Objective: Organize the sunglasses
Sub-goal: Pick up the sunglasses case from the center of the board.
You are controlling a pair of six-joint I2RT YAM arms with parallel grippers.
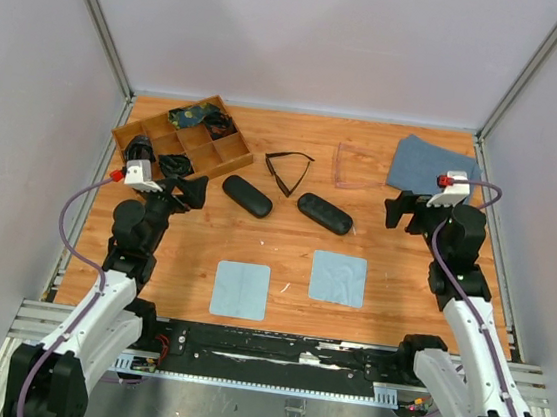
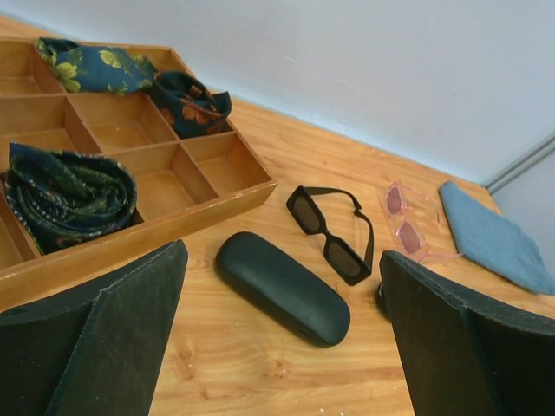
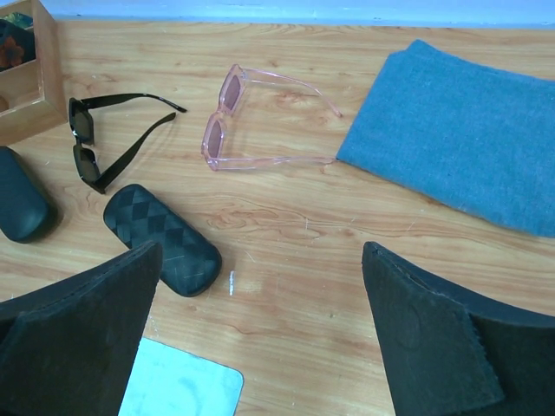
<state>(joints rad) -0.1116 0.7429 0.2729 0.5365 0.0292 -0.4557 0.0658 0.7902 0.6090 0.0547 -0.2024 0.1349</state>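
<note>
Left gripper (image 1: 190,192) and right gripper (image 1: 404,212) are held open; black glasses (image 2: 325,232) and pink glasses (image 3: 215,137) are laid apart on a grained wooden table (image 1: 391,282).

No writing, label, brand mark, number or sign can be read in any of the three views.
</note>
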